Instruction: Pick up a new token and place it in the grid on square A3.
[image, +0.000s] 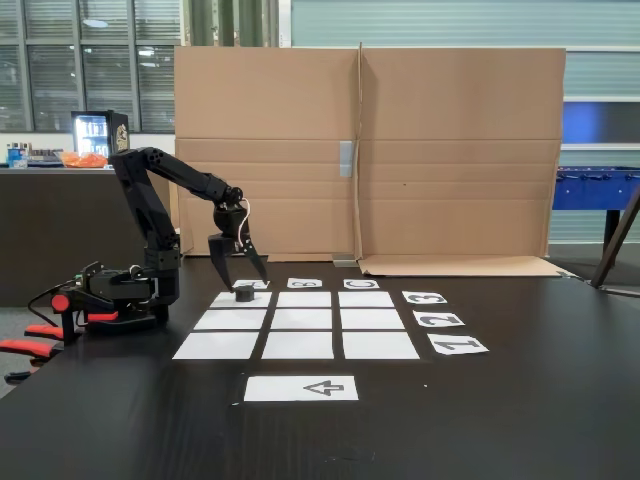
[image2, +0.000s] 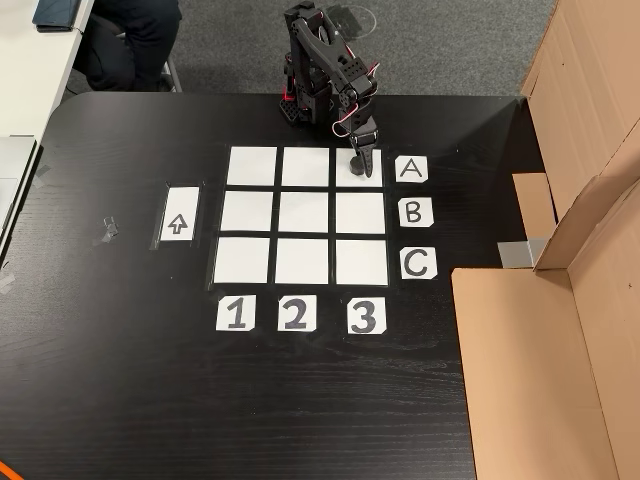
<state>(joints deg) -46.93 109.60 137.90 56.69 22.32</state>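
The grid (image: 304, 320) (image2: 307, 212) is nine white paper rectangles on a black table. Square A3 (image: 222, 299) (image2: 371, 181) is the corner rectangle beside the "A" label (image2: 410, 169) and in the column of the "3" label (image2: 364, 316). A small black token (image: 244, 293) stands upright on that square. My gripper (image: 240, 276) (image2: 359, 163) hangs just above the token, open, with one finger on each side of it and nothing held. In the other view the gripper covers the token.
A white sheet with an arrow (image: 300, 388) (image2: 180, 214) lies beside the grid. The arm's base (image: 130, 290) stands at the table edge near row A. A tall cardboard wall (image: 400, 150) (image2: 560, 330) borders the table. A seated person (image2: 130, 35) is beyond the table.
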